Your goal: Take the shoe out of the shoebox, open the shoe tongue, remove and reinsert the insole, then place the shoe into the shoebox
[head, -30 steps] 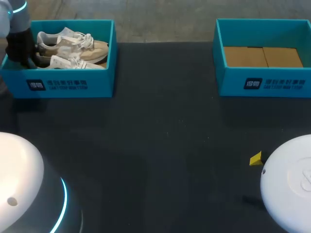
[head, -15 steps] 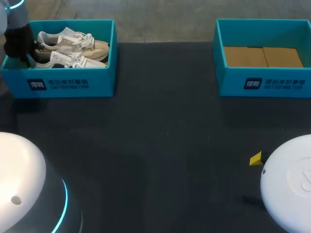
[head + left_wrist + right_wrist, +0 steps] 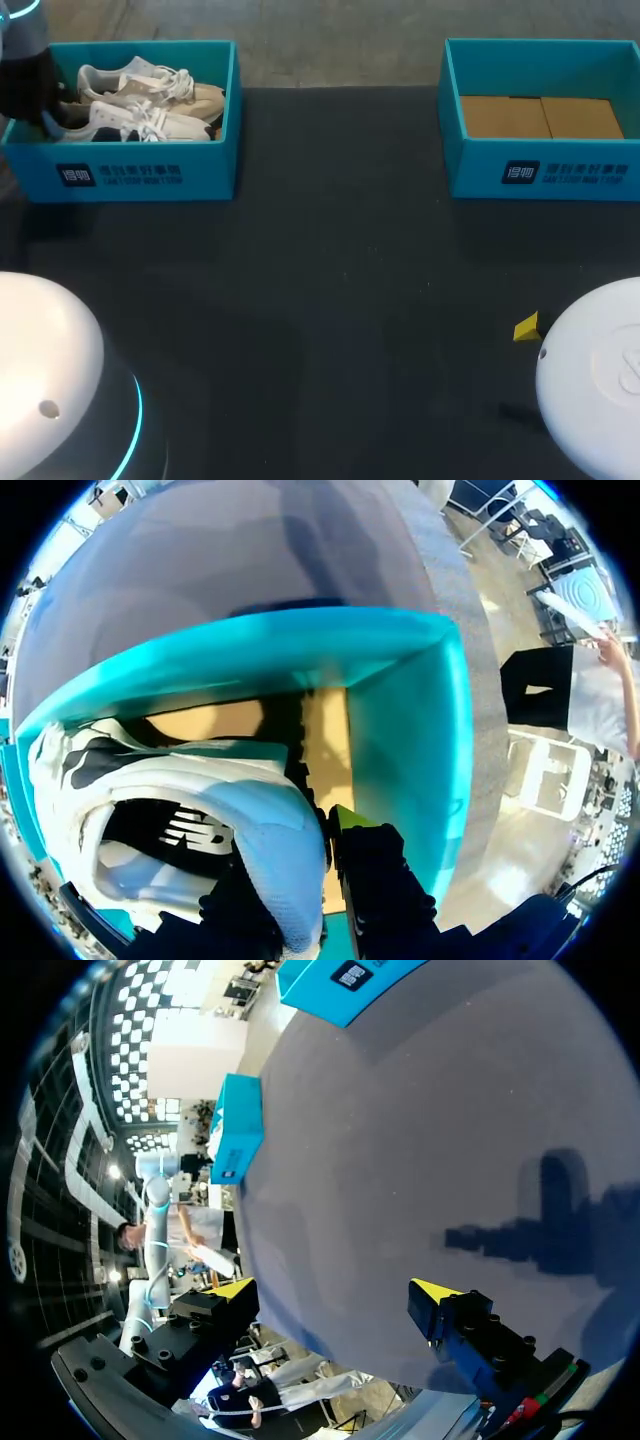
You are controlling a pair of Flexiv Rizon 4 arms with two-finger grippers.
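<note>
Nearly all of the task is left, by my reading; the shoe lies in the shoebox at the table's far left corner, just inside the front wall and touching a second shoe behind it; the left gripper reaches in at the heel end, and its wrist view shows one finger inside the collar and the other outside, pinching the heel between them, so the grasp looks made but the lift-out is not yet done; the right gripper hangs over bare table with its fingers wide apart, holding nothing; the other shoebox, at the far right, shows only its brown floor; opening the tongue, taking out and refitting the insole, and boxing the shoe all remain.
</note>
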